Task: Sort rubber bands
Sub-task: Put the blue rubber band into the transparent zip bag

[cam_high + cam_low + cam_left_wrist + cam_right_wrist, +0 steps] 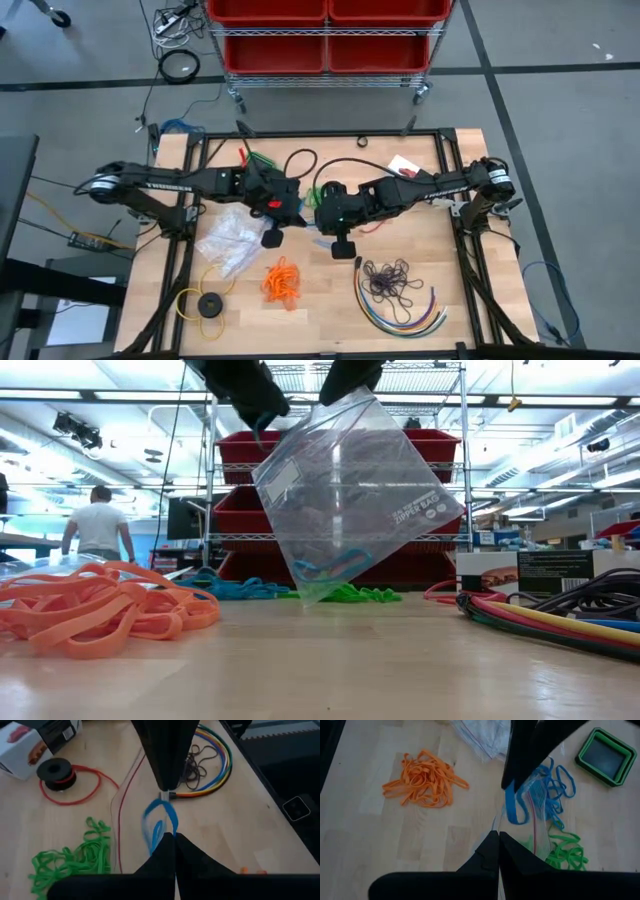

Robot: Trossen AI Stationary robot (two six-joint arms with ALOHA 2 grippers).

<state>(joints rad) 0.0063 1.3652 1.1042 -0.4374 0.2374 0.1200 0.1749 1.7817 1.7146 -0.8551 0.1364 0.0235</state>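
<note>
Clear bag [345, 490] hanging in the middle blocks the way, bare wood in front, orange bands [282, 281] one side, dark bands [388, 278] and long cables [405, 318] the other side

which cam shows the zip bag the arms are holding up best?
Low view: the clear zip bag hangs in full above the table, its printed label and blue rubber bands inside it visible. The wrist views show only part of it. The high view hides it under the arms.
</note>
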